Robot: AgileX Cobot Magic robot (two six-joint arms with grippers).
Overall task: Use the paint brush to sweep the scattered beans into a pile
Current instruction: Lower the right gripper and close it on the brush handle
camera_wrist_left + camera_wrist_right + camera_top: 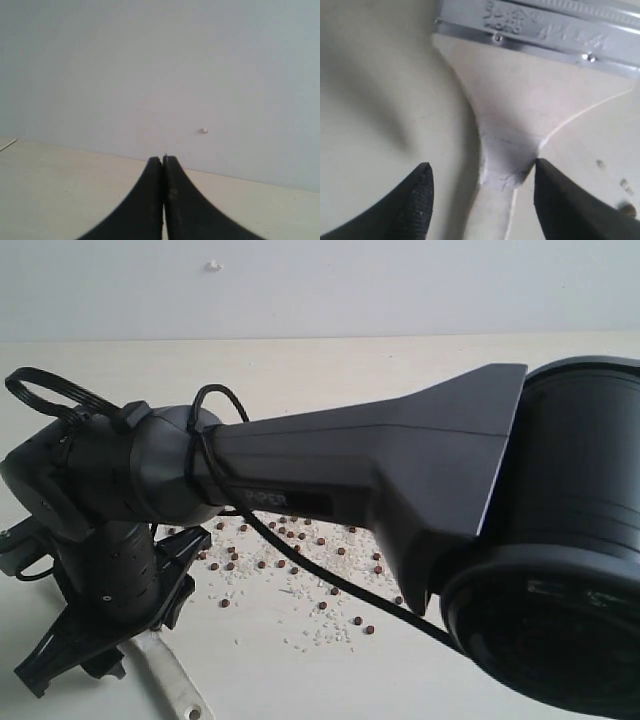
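Observation:
The beans [290, 558], dark brown and mixed with white grains, lie spread loosely over the table's middle; no pile is in view. The paint brush lies flat on the table, its cream handle [172, 680] poking out below the right arm's wrist. In the right wrist view its silver ferrule [535, 27] and narrowing handle [506, 155] fill the frame. My right gripper [480, 170] is open and straddles the handle's neck; one finger [555, 195] is almost at the handle's edge, the other stands apart. My left gripper [163, 160] is shut on nothing.
The right arm [350, 470] reaches across the exterior view and hides much of the table [300, 670]. A black cable [330, 580] hangs over the beans. A pale wall [320, 285] stands behind the table. A few grains [623, 185] lie beside the brush.

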